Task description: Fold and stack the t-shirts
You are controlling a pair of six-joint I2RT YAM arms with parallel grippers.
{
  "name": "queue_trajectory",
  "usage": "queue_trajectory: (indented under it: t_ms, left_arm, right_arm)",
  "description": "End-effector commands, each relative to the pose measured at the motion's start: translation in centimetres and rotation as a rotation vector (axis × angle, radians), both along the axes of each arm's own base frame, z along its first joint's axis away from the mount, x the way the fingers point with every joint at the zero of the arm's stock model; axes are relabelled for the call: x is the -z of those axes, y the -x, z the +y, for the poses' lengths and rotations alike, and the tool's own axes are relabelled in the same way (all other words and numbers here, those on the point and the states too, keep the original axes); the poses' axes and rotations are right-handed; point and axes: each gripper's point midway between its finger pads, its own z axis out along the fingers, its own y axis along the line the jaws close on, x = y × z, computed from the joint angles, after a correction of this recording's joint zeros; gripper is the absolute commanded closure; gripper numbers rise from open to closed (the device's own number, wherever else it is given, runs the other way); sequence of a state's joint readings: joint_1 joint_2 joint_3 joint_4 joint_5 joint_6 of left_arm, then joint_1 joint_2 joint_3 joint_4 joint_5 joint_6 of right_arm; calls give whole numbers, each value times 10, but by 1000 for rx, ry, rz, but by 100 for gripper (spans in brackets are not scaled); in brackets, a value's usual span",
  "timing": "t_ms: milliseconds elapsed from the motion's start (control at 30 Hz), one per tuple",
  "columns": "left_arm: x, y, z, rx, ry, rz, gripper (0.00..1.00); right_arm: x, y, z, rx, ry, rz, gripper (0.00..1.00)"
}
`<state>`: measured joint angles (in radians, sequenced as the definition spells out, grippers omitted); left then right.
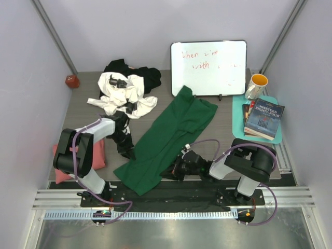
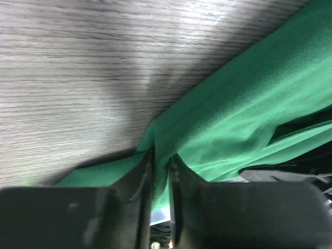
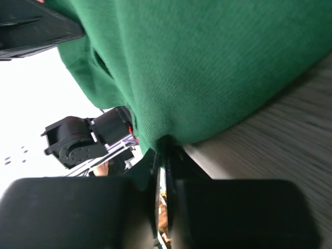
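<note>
The dark green t-shirt [image 1: 171, 132] lies spread diagonally across the middle of the table. My left gripper [image 1: 128, 152] is shut on its left edge; in the left wrist view the green cloth [image 2: 228, 119] is pinched between the fingers [image 2: 139, 176]. My right gripper [image 1: 174, 171] is shut on its lower right edge; the cloth [image 3: 207, 67] bunches into the closed jaws in the right wrist view. The white t-shirt [image 1: 119, 96] lies crumpled at the back left over the black t-shirt [image 1: 148, 75]. The salmon pink t-shirt [image 1: 96, 155] lies folded under my left arm.
A whiteboard [image 1: 208, 67] leans at the back. A mug [image 1: 256, 85] and books [image 1: 264, 119] sit on the teal mat [image 1: 238, 111] at the right. A small red ball [image 1: 72, 81] lies at the back left corner.
</note>
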<state>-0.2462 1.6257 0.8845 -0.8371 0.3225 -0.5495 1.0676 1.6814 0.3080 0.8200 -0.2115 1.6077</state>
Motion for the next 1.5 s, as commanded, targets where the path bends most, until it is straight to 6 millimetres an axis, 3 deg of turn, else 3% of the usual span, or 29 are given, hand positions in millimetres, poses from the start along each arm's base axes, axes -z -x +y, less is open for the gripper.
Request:
queue_trajectory:
  t_ms: [0,167,467,600,867,967,1000,1100,1467]
  left_arm:
    - [-2,0,-2,1,16,11,88]
    - [-3,0,-1,2,7,10,89]
    - [-2,-3,-4,8,24,12,93]
    - [-4,-5,-11,25,54,10,94]
    - [1,-12,-18,55,37,15,92]
    - [5,-18,-6,52,-46,1,82]
    - [6,-19,-3,51,-68,-6,78]
    - [1,-24,-3,40,-72,-29,72]
    - [1,-9,10,60,-122,-8,70]
  right_arm:
    - [-10,2,4,-6,-80,1,98]
    - [-23,-2,7,-10,-109,-39,99]
    - [-39,-25,-11,49,-21,-131,99]
    - [-39,-32,-18,73,2,-139,99]
    - [-18,-32,-31,96,42,-64,98]
    - [-11,-28,-26,43,77,-37,84]
    - [-10,-28,-23,34,82,-29,74]
    - [-12,-26,-17,9,76,-17,66]
    - [-16,-15,7,-51,20,-1,57]
